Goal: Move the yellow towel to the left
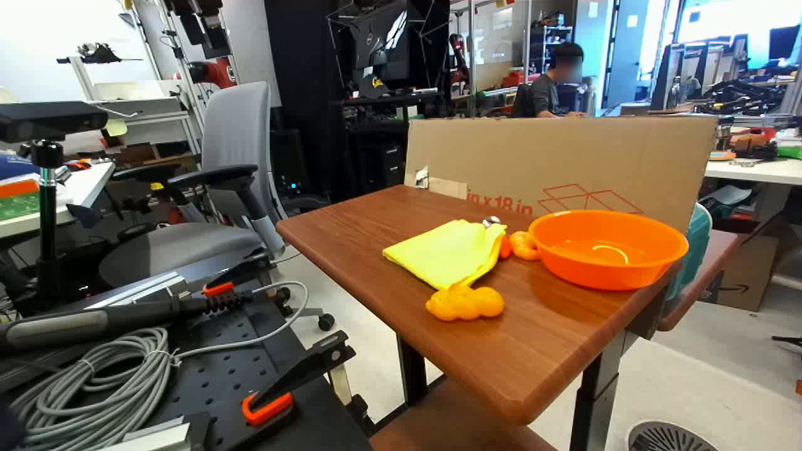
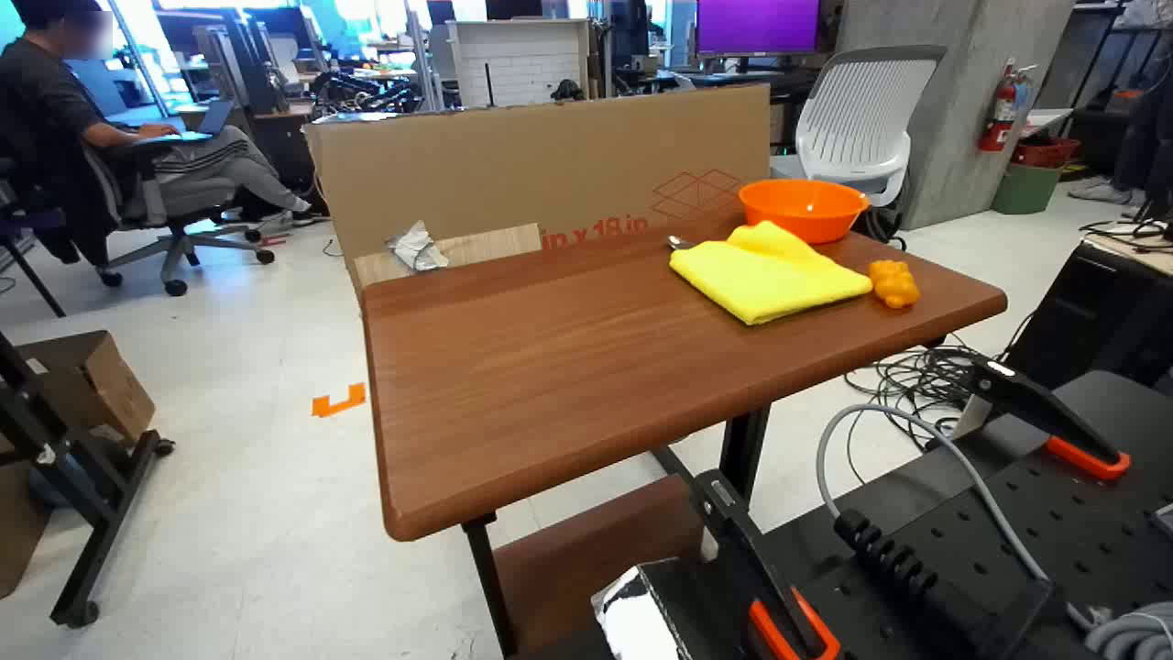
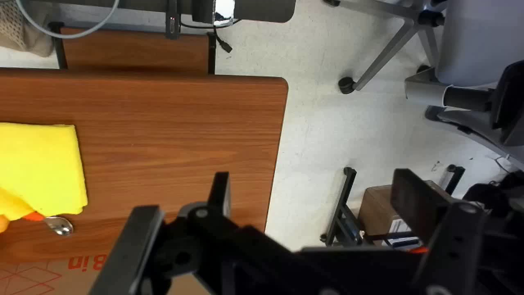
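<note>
the yellow towel rests on the brown table, roughly square; a long axis cannot be told, though in the wrist view one edge runs nearly parallel to the table's long side. the cloth is bright, flat and slightly rumpled, with a raised fold on the side nearer the orange bowl. the gripper has its fingers wide apart; the towel lies well apart from it, at the wrist view's left border.

The towel is bright yellow, the bowl orange, the wood-grained table brown.
</note>
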Available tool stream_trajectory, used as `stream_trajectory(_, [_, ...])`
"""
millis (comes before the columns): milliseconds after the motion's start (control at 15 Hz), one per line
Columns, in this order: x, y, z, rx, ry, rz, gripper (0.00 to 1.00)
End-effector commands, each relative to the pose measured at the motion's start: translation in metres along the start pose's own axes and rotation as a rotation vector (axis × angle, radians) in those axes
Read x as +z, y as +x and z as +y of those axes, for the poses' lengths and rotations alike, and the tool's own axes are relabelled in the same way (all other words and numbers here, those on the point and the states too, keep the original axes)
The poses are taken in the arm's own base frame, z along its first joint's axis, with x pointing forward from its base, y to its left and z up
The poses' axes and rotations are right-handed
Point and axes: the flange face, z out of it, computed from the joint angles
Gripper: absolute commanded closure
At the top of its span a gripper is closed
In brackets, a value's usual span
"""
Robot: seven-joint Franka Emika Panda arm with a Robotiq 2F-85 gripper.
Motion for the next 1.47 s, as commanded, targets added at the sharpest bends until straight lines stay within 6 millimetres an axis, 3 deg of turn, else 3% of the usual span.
stream_trajectory(0, [-0.001, 0.000, 0.000, 0.000, 0.000, -0.001, 0.00])
stream_trajectory(400, [0.003, 0.007, 0.005, 0.006, 0.001, 0.007, 0.00])
stream_trajectory(733, [0.011, 0.023, 0.033, 0.051, -0.014, -0.003, 0.00])
stream_trajectory(1067, [0.021, 0.048, 0.087, 0.139, -0.042, -0.019, 0.00])
stream_trajectory(1400, [0.031, 0.083, 0.163, 0.265, -0.056, -0.054, 0.00])
